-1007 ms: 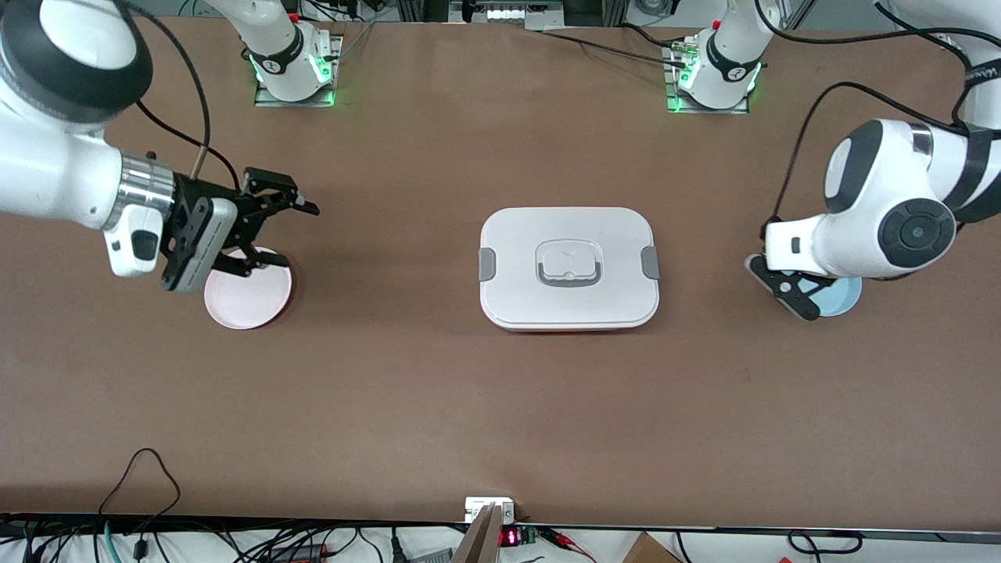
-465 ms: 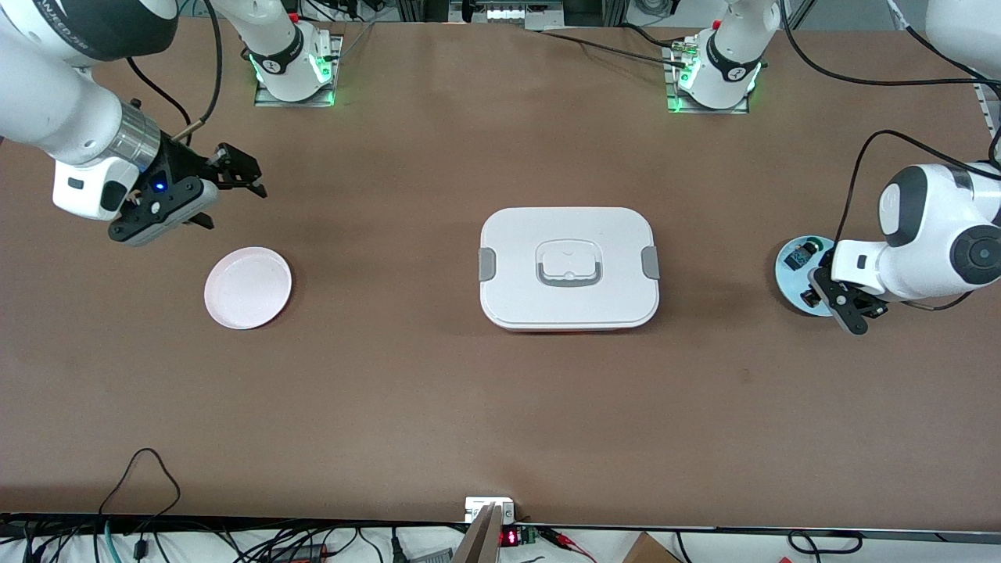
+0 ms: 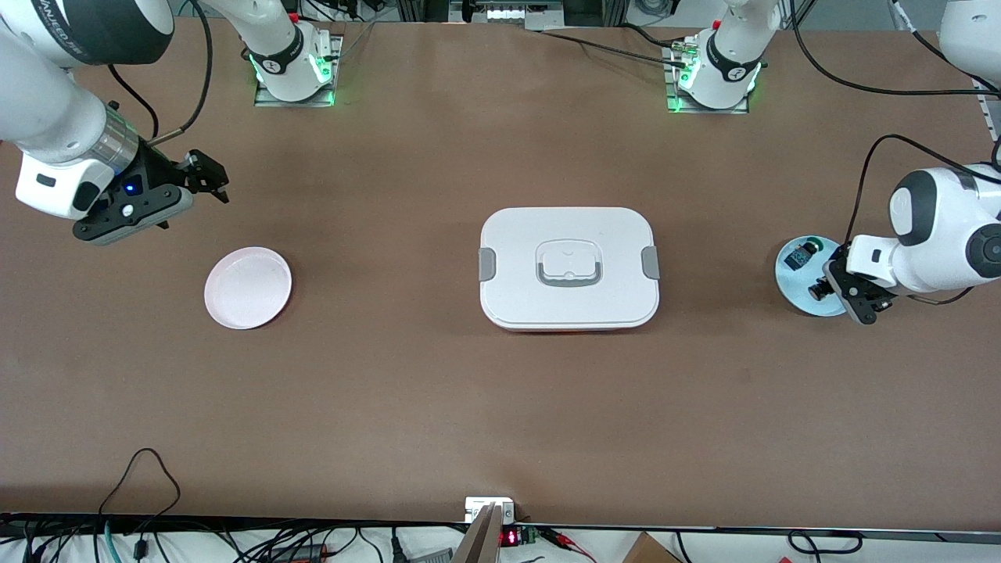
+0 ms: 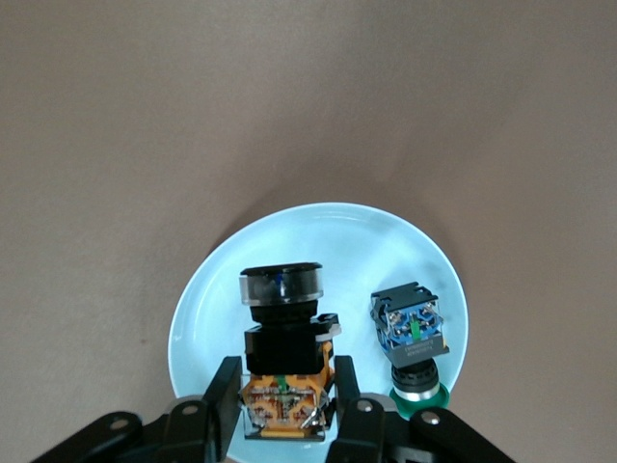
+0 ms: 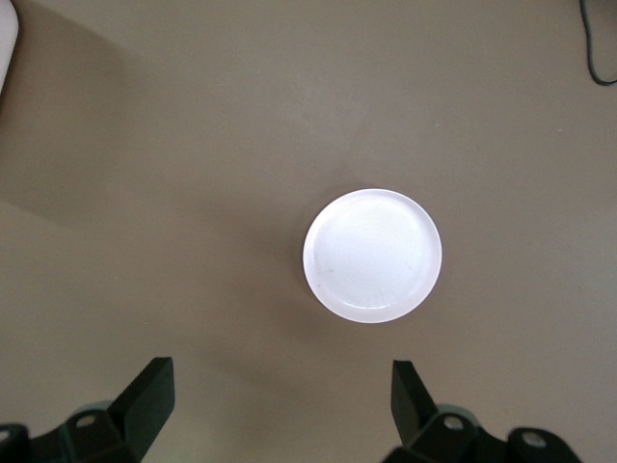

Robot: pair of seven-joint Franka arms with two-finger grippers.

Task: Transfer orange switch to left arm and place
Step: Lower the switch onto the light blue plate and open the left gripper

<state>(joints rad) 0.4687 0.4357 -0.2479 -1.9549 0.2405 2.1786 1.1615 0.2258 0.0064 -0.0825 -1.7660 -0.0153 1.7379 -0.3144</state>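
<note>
The orange switch (image 4: 284, 338) has a black body, a round cap and a coppery-orange end. It is over the light blue plate (image 4: 337, 251) at the left arm's end of the table. My left gripper (image 4: 284, 394) is shut on its orange end, one finger on each side. In the front view the left gripper (image 3: 830, 288) is low over the blue plate (image 3: 790, 289), with the switch (image 3: 818, 289) at its tips. My right gripper (image 3: 205, 176) is open and empty over bare table near the pink plate (image 3: 248, 287). The white box (image 3: 568, 267) stands mid-table between the plates.
A small blue-and-green component (image 3: 799, 256) lies on the blue plate beside the switch, and shows in the left wrist view (image 4: 413, 333). The right wrist view shows the pink plate (image 5: 372, 255), the open right gripper (image 5: 280, 395) and a corner of the box (image 5: 5, 39).
My right gripper has drawn back from over the pink plate toward the right arm's end of the table. My left arm has come down over the blue plate, with its gripper low over it.
</note>
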